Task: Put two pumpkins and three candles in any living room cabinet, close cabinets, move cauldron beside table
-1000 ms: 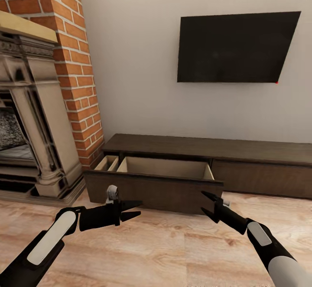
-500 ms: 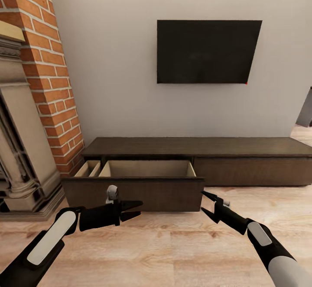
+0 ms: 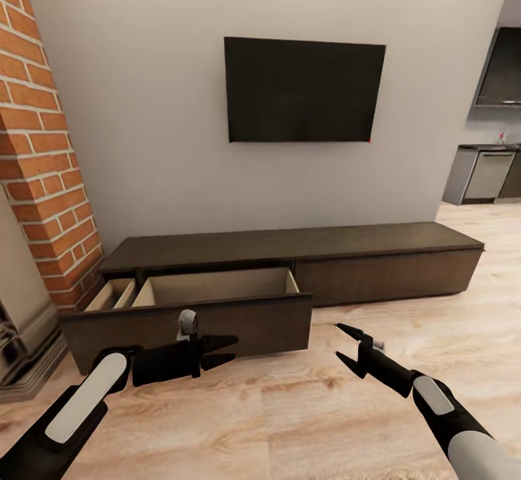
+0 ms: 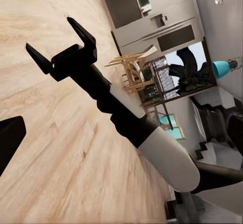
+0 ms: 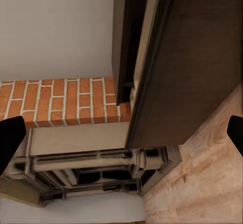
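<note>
The cabinet (image 3: 304,263) runs long and low against the pale wall, dark brown, under a black television (image 3: 304,90) mounted above it; its left drawer (image 3: 217,288) is pulled out over the wooden floor (image 3: 289,422), showing a pale beige interior in which nothing can be seen from the head view, while a narrower compartment (image 3: 112,295) sits open just beside it toward the brick column (image 3: 40,176); the right-hand drawer front lies flush and shut; the left gripper (image 3: 226,350) hangs in front of the open drawer's dark front panel, its two fingers parted and holding nothing; the right gripper (image 3: 346,344) hovers above the floor just past the drawer's right corner, fingers spread wide and likewise empty, and the left wrist view shows that same gripper (image 4: 58,41) with its prongs apart over the floorboards; in the right wrist view the drawer's front panel (image 5: 192,62) stands close, with the brick and the stone fireplace surround (image 5: 91,168) beyond it; a kitchen area with a counter (image 3: 492,148) shows at the far right of the head view.
</note>
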You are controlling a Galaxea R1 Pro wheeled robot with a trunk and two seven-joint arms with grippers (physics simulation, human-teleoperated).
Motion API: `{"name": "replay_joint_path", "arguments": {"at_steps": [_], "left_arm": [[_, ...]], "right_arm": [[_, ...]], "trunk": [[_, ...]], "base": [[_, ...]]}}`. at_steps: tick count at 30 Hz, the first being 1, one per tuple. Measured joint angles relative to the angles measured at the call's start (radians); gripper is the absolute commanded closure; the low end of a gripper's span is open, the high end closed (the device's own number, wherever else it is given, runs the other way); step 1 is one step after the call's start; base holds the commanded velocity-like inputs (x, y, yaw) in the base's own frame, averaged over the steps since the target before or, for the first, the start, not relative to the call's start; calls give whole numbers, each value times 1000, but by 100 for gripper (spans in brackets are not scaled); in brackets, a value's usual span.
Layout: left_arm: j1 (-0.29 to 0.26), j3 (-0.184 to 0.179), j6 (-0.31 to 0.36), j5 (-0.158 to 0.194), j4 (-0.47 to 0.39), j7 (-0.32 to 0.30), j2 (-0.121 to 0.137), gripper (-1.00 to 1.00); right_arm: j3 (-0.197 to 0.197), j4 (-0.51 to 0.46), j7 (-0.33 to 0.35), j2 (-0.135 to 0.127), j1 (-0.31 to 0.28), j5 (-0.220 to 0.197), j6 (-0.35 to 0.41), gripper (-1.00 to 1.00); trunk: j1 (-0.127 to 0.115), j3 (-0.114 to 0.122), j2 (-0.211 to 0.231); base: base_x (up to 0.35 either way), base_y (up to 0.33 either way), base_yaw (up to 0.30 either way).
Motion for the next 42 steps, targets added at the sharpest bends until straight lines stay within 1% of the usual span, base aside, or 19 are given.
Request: {"name": "replay_joint_path", "arguments": {"at_steps": [26,42], "left_arm": [[0,0,0,-1,0,0,0,-100],[0,-1,0,-3,1,0,-2,-100]], "right_arm": [[0,4,0,0,0,-1,0,-100],[0,22,0,-1,0,-1,0,-100]], "trunk": [[0,18,0],[0,29,0]], "base": [[0,0,-274],[0,0,-273]]}}
